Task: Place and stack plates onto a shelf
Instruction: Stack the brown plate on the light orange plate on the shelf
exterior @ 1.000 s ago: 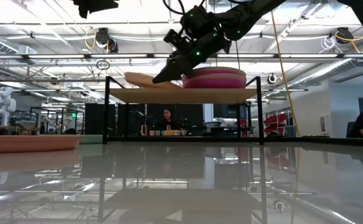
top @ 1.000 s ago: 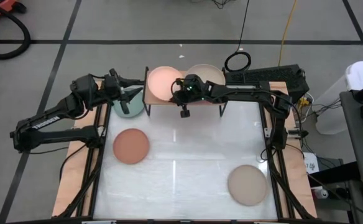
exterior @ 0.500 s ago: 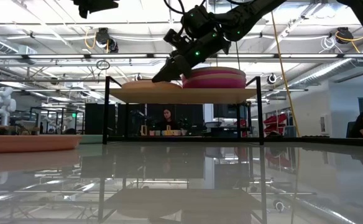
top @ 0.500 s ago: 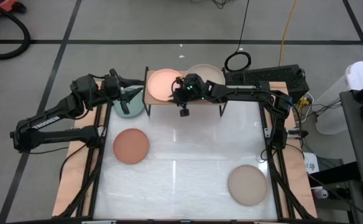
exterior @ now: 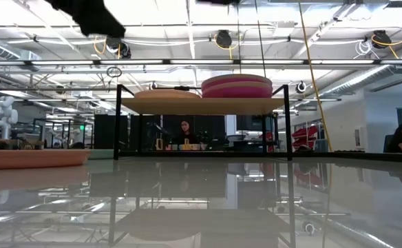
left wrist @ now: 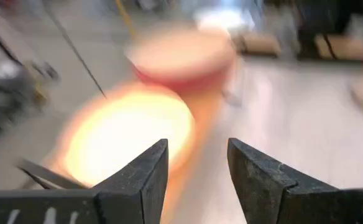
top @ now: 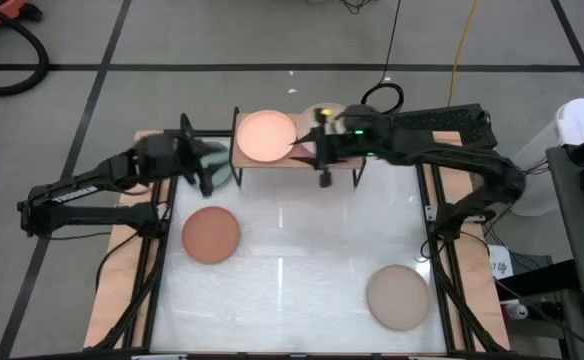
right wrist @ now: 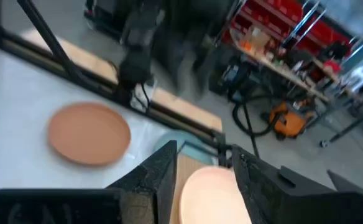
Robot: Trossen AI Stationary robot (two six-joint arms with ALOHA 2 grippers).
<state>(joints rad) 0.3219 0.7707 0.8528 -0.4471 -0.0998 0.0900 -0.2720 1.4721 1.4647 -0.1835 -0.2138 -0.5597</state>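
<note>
The shelf (top: 272,165) stands at the table's far edge. A peach-pink plate (top: 265,135) lies flat on its left half (exterior: 165,94). A stack of plates (exterior: 237,86) with magenta ones sits on its right half. My right gripper (top: 305,150) hovers open above the shelf, at the peach-pink plate's right rim (right wrist: 209,193), and is out of the low view at the top. My left gripper (top: 210,170) stands open left of the shelf, over a pale teal plate (top: 222,158), with nothing between its fingers (left wrist: 145,180).
A brown plate (top: 210,234) lies on the table's left half and a beige plate (top: 398,296) near the front right corner. The white table's middle is bare. The shelf's black legs (exterior: 116,124) stand at the far edge.
My right gripper has opened and let go of the peach-pink plate. It has then risen and drawn back toward the table's right. The plate, tilted a second ago, now lies flat on the shelf. My left gripper has moved lower.
</note>
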